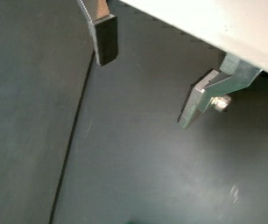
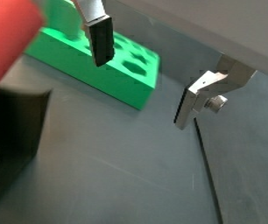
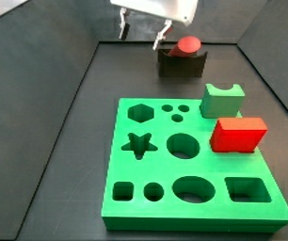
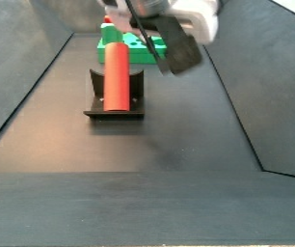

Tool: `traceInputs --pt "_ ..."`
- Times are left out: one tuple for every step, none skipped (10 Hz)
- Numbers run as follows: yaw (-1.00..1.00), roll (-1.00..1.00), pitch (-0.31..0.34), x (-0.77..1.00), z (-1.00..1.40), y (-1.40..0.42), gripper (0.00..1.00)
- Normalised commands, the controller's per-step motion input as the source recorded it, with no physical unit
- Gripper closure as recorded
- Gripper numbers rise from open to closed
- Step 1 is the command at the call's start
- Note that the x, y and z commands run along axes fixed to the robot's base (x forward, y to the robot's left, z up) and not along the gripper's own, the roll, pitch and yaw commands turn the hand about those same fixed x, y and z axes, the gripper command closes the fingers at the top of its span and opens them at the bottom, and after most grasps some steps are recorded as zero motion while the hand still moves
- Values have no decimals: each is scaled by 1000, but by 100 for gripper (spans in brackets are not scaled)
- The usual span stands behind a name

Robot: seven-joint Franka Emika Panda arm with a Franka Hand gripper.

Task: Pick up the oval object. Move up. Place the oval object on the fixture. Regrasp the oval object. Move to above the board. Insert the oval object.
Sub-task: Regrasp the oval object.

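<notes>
Silver-fingered claw (image 2: 148, 74) hangs spread wide and empty, beside the oval object (image 4: 117, 75) on the fixture (image 4: 116, 102).

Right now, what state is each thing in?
Gripper: open, empty, raised beside the fixture.
Oval object: lying in the fixture's notch, not held.
Fixture: carrying the oval object.
Board: oval hole empty.
Red cube: resting on the board.
</notes>
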Motion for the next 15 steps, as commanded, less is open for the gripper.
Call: traceInputs --pt "-1000 763 -253 -69 3 -282 0" --pt "-1000 751 -278 -57 7 -93 0" --pt "-1000 734 -302 -50 7 -31 0" --pt "-1000 718 -330 -49 0 -41 0" --pt "-1000 706 -351 -56 11 -26 0" --pt "-1000 692 -369 -64 17 -17 0" --pt "-1000 678 -383 -64 9 -13 0" --pt "-1000 657 -388 -57 6 -12 0" --pt "-1000 642 -385 -53 3 -11 0" --pt "-1000 624 -374 -49 5 -5 0" --pt "-1000 608 -352 -49 1 -3 0" --pt "-1000 585 -306 -47 -3 -4 0" --pt "-1000 573 -255 -51 1 -6 0" --pt "-862 481 -156 -52 -1 -6 0" --pt "-647 345 -44 -45 -7 0 0"
